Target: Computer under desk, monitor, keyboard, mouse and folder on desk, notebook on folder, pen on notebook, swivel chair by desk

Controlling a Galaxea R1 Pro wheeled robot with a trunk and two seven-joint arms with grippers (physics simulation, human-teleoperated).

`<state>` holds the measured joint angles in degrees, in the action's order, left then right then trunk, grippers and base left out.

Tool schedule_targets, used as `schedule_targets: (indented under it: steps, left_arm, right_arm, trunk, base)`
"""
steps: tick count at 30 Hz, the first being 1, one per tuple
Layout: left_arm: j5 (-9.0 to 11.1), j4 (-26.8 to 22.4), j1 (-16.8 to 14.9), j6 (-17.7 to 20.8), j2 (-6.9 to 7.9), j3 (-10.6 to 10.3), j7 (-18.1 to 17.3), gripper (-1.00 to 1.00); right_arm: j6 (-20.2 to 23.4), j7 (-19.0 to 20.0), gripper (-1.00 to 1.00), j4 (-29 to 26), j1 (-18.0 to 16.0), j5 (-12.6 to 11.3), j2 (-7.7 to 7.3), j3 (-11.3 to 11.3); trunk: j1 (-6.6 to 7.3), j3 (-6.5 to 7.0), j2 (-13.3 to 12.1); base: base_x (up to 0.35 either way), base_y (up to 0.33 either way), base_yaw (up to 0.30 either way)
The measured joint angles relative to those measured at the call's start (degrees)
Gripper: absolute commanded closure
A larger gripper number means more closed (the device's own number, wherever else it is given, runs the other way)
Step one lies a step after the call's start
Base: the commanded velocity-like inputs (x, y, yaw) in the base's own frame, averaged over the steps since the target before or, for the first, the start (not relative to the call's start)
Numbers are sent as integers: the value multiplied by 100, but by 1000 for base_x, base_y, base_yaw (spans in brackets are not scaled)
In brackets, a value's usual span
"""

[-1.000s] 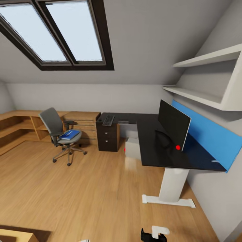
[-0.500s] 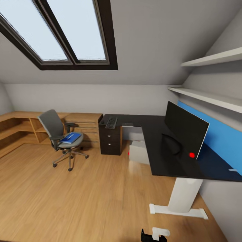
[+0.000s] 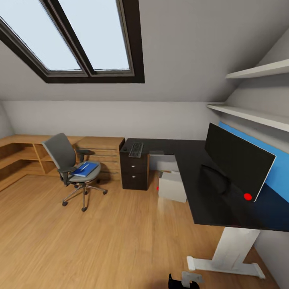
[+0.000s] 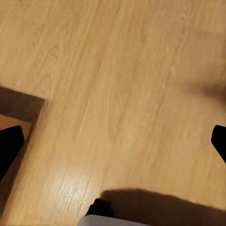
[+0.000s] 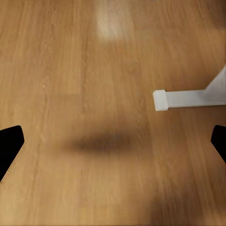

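The blue folder lies flat on the swivel chair seat at about 10 o'clock, what looks like a pen on it; it looks thin, light and slick, best pinched at an overhanging edge. The keyboard sits above the black drawer cabinet, on the glossy desk bearing the monitor. Both grippers hang spread open, empty, over grained wood floor

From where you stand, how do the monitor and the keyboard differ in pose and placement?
The monitor stands upright on its stand on the near part of the desk, by the blue back panel; the keyboard lies flat at the far end, above the black drawer cabinet. The monitor looks much larger, with a red light at its corner; the keyboard shows none. Both are dark and rest on the same black top.
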<state>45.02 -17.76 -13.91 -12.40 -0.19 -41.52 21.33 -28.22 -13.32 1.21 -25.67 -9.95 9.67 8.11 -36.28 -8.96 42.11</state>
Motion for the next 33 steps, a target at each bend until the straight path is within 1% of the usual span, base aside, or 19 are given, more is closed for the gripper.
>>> schedule_targets:
  steps: [22, 26, 33]
  left_arm:
    - [18, 6, 1, 9, 0, 9, -1, -100]
    - [20, 3, 2, 9, 0, 9, -1, -100]
    - [33, 8, 3, 8, 7, 12, 0, -100]
  right_arm:
    - [0, -1, -100, -2, 9, 9, 6, 0]
    - [0, 0, -100, -2, 9, 9, 6, 0]
    - [0, 1, -100, -1, 9, 17, 6, 0]
  trunk:
    - [0, 0, 0]
    - [0, 0, 0]
    - [0, 0, 0]
  base:
    - [328, 7, 0]
    - [328, 106, 0]
    - [314, 194, 0]
